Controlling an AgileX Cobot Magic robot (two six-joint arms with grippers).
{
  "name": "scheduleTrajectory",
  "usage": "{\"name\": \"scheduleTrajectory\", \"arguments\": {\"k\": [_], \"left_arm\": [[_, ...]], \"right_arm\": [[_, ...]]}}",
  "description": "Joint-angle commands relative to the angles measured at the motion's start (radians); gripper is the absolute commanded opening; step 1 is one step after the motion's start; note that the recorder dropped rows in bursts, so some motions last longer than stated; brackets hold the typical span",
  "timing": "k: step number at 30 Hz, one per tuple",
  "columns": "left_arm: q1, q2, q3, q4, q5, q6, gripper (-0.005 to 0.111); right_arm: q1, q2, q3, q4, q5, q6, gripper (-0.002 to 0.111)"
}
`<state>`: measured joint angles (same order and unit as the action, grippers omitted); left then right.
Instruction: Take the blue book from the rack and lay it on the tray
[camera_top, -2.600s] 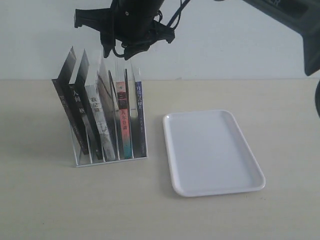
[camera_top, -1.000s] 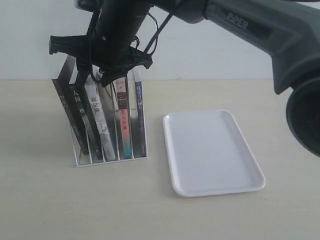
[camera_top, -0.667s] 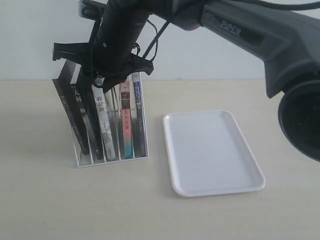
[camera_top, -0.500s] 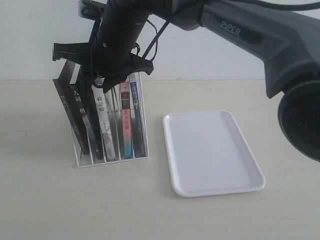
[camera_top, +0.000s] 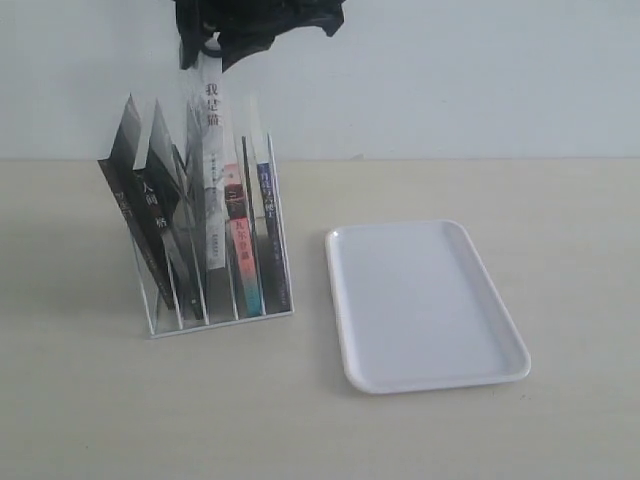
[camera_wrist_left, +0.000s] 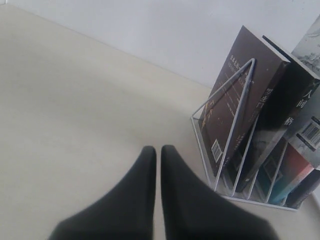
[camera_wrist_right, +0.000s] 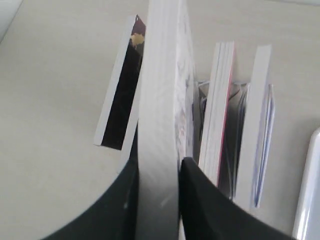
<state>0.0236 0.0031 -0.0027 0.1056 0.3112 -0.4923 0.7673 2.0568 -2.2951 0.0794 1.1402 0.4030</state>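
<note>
The blue book stands in the rightmost slot of the wire rack; in the right wrist view its thin blue-edged pages show apart from the fingers. My right gripper is shut on a different book, the pale grey-spined book, held upright and raised about half out of the rack. In the exterior view only the gripper's dark body shows at the top edge. The white tray lies right of the rack with nothing on it. My left gripper is shut on nothing, low beside the rack.
Two black books lean in the rack's left slots. The book with the red-pink and teal spine stands beside the blue one. The tray's rim shows in the right wrist view. All rest on a beige table against a pale wall.
My right gripper has risen with the grey-spined book in it, drawing it upward out of its slot. The arm has left most of the exterior view. The blue book stayed in the rack.
</note>
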Motion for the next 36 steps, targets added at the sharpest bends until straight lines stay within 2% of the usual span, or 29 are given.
{"name": "scheduleTrajectory", "arguments": {"k": [1,17,36], "left_arm": [[0.002,-0.003,0.003,-0.009,-0.004,0.005,0.004],[0.002,-0.003,0.003,-0.009,-0.004,0.005,0.004],[0.002,-0.003,0.003,-0.009,-0.004,0.005,0.004]], "right_arm": [[-0.001,-0.020,-0.010,-0.013,-0.080,-0.007,0.000],[-0.001,-0.012,-0.010,-0.017,-0.130,-0.007,0.000],[-0.001,0.138,-0.010,-0.021,-0.219,-0.007,0.000]]}}
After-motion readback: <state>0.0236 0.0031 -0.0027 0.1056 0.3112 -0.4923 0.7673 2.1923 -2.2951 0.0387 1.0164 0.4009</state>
